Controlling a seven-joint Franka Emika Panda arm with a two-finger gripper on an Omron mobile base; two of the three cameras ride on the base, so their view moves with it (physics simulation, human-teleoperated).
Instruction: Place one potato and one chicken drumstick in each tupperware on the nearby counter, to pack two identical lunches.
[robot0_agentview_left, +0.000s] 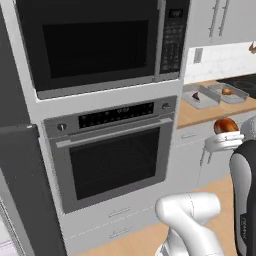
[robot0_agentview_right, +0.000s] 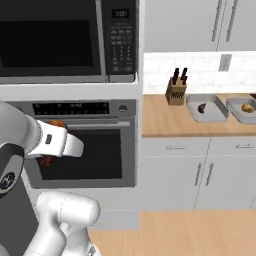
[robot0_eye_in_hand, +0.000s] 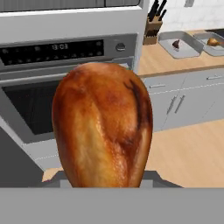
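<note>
Hand view up close on a chicken drumstick (robot0_eye_in_hand: 103, 124), fat end forward, golden-brown, carried well off the floor in front of the oven (robot0_eye_in_hand: 65, 83). Gripper (robot0_agentview_left: 226, 134) clamped on it, judging by how the meat sits just above the white hand in the left base view; fingertips themselves hidden behind the meat, so no clean look at the jaws. Same drumstick glimpsed in the right base view as an orange patch behind the wrist, level with the oven door.

Over on the counter (robot0_agentview_right: 160, 122), past the knife block (robot0_agentview_right: 176, 90), two tupperware trays side by side. Nearer tupperware (robot0_agentview_right: 207, 107) holding one dark reddish lump, looks like the tapered potato (robot0_agentview_right: 202, 108). Farther tupperware (robot0_agentview_right: 243, 109) holding one yellowish-orange piece (robot0_agentview_right: 247, 107); too small to call potato or drumstick with confidence. Second drumstick not made out anywhere for certain.

So, by the look of it: one item in each tray, one drumstick in transit, neither lunch complete. Still to come: covering the gap to the counter, well apart from the hand right now, dropping this piece beside the dark potato or into the other tray, then fetching whatever each tray lacks. Roughly halfway, as a guess.
</note>
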